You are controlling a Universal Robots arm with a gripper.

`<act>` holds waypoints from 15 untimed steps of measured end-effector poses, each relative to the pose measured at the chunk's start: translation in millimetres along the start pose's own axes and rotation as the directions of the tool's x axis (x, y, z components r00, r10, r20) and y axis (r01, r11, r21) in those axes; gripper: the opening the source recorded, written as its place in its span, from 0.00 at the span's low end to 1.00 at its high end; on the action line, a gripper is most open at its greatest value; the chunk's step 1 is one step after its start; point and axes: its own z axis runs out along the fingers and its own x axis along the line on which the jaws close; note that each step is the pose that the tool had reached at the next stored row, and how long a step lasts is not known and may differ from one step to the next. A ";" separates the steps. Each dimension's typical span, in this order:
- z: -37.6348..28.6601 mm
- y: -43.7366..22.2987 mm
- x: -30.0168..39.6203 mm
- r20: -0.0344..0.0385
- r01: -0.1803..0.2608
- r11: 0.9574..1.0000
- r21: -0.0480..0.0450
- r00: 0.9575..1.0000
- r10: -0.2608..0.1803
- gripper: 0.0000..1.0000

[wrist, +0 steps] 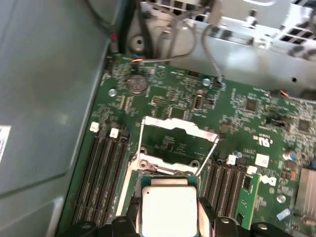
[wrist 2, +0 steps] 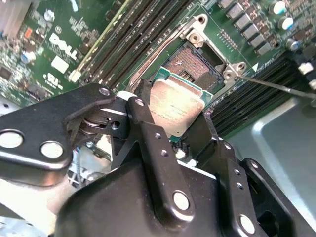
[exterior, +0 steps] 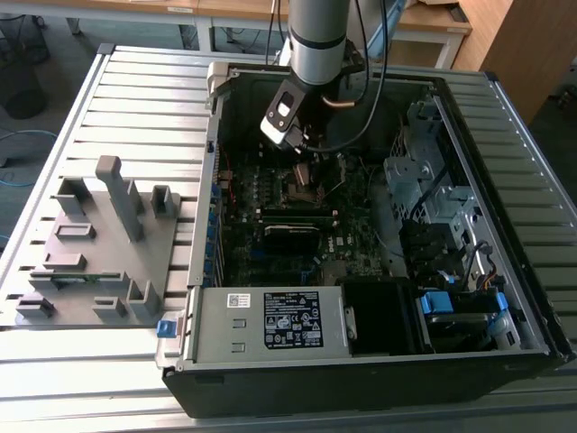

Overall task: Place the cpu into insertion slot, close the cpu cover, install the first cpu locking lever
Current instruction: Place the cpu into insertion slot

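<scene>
My claw [wrist 2: 174, 109] is closed on the cpu [wrist 2: 177, 106]. One black finger [wrist 2: 143, 118] presses against each of two opposite edges, and the chip's dull silver top faces the cameras. In both wrist views the chip hangs over one edge of the insertion slot [wrist 2: 195, 63] and hides part of it. The dark square centre of the slot lies bare beyond the chip. I judge that the chip is held above the slot and not seated, but I cannot tell how close it is.

The cpu cover [wrist: 173, 123] is swung open. In the first wrist view its silvery frame lies back from the slot on the hinge side, and green board shows through its window. In the second wrist view a thin metal rod [wrist 2: 276, 86] runs out from a corner of the slot across the memory slots [wrist 2: 138, 44]. I take it for a locking lever, and it looks unlatched.

In the exterior view the slot sits on the motherboard [exterior: 261, 194], nearer the far wall of the computer case [exterior: 206, 225] than its near wall, with my arm reaching down over it.

By my reading, none of the three steps is finished. The chip is at the slot but not laid in, the cover is open, and no lever is locked down.
</scene>
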 end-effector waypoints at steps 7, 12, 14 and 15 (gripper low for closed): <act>1.1 -0.1 0.0 0.011 -0.127 0.992 -0.002 0.992 0.127 0.54; 1.7 -0.8 0.1 0.016 -0.190 0.982 -0.004 0.982 0.190 0.54; 1.8 -0.8 0.1 0.016 -0.190 0.982 -0.004 0.982 0.190 0.54; 1.8 -0.8 0.1 0.016 -0.190 0.982 -0.004 0.982 0.190 0.54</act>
